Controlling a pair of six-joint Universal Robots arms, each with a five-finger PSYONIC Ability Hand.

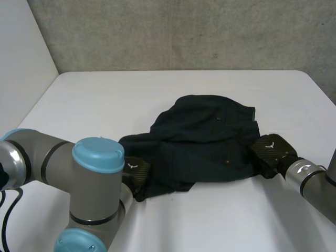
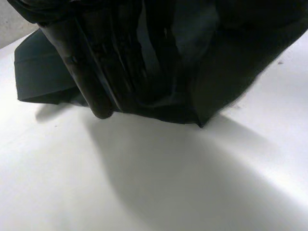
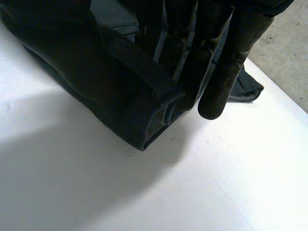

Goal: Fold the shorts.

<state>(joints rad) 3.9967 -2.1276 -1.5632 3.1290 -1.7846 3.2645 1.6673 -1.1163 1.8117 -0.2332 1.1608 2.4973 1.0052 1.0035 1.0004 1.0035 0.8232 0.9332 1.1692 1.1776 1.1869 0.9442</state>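
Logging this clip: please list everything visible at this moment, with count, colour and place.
dark navy crumpled cloth shorts: one, dark navy, in a bunched heap at the middle of the table, between the two hands
flat white table: one, white, under the shorts
rough grey concrete wall: one, grey, behind the table's far edge
plain white side wall: one, white, at the table's left
left arm: one, grey with light-blue caps, near left
right arm: one, grey, near right
left hand: one, black, at the shorts' near left edge
right hand: one, black, at the shorts' right edge
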